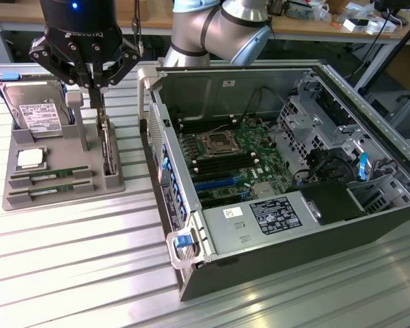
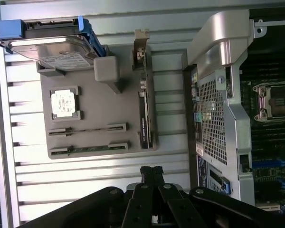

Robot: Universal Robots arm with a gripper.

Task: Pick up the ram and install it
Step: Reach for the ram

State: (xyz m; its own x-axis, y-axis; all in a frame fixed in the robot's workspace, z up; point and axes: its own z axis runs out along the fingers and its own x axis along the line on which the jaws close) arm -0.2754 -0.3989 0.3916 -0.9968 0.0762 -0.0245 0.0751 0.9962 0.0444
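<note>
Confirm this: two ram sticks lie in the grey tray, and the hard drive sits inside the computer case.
Wrong: the hard drive stands on the grey tray too, not inside the computer case, as the exterior view shows. The ram sticks do lie there.

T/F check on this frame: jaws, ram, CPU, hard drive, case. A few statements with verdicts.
1. The jaws are shut and hold nothing. True.
2. Two ram sticks lie in slots of the tray. True.
3. The CPU is seated in the socket. False: it sits on the tray, and the socket looks empty.
4. The hard drive is mounted inside the case. False: it stands on the tray, outside the case.
5. The case's side is open, with the motherboard exposed. True.
</note>
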